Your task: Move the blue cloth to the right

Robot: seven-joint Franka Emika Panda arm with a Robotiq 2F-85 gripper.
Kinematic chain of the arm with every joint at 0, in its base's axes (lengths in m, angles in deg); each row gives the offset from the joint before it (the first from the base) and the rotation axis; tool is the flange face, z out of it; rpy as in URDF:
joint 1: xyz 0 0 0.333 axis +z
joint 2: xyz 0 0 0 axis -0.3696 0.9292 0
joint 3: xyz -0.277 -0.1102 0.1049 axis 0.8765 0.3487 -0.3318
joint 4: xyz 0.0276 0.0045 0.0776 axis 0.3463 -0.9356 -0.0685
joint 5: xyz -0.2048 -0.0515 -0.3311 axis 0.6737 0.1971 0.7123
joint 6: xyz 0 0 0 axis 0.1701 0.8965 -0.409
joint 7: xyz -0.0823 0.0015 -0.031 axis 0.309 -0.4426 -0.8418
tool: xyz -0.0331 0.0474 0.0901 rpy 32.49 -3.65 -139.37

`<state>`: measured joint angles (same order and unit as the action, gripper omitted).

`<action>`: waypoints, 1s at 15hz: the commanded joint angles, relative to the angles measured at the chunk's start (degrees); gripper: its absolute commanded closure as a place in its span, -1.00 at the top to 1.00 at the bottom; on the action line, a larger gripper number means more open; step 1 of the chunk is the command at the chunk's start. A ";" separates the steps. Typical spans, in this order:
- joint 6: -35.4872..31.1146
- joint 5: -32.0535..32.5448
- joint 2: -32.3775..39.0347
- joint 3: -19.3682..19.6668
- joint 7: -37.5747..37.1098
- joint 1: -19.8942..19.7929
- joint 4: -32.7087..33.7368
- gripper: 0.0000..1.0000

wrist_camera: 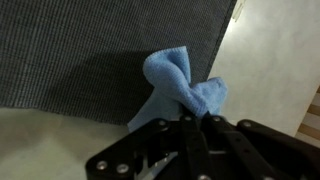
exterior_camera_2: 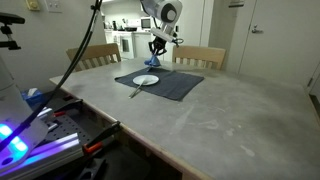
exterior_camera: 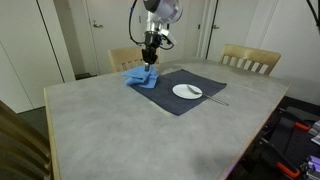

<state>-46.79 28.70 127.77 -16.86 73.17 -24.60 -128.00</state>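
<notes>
The blue cloth (exterior_camera: 141,77) is bunched up and lifted at one end, at the far corner of the dark placemat (exterior_camera: 190,98). My gripper (exterior_camera: 150,61) is shut on the cloth's top and pulls it up off the table. In the wrist view the cloth (wrist_camera: 180,85) hangs from my closed fingers (wrist_camera: 195,122) over the edge of the placemat (wrist_camera: 90,50). In an exterior view the cloth (exterior_camera_2: 161,59) shows under the gripper (exterior_camera_2: 159,49) behind the placemat (exterior_camera_2: 165,83).
A white plate (exterior_camera: 187,91) and a utensil (exterior_camera: 214,98) lie on the placemat. Wooden chairs (exterior_camera: 250,60) stand at the table's far side. The grey tabletop (exterior_camera: 130,130) spreads toward the front. Equipment sits past the table's edge (exterior_camera_2: 40,120).
</notes>
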 commanded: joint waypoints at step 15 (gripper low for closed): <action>5.26 8.73 -13.29 10.81 -4.04 -5.31 -12.87 -0.96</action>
<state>-41.37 35.78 117.71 -7.55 70.79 -29.89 -134.93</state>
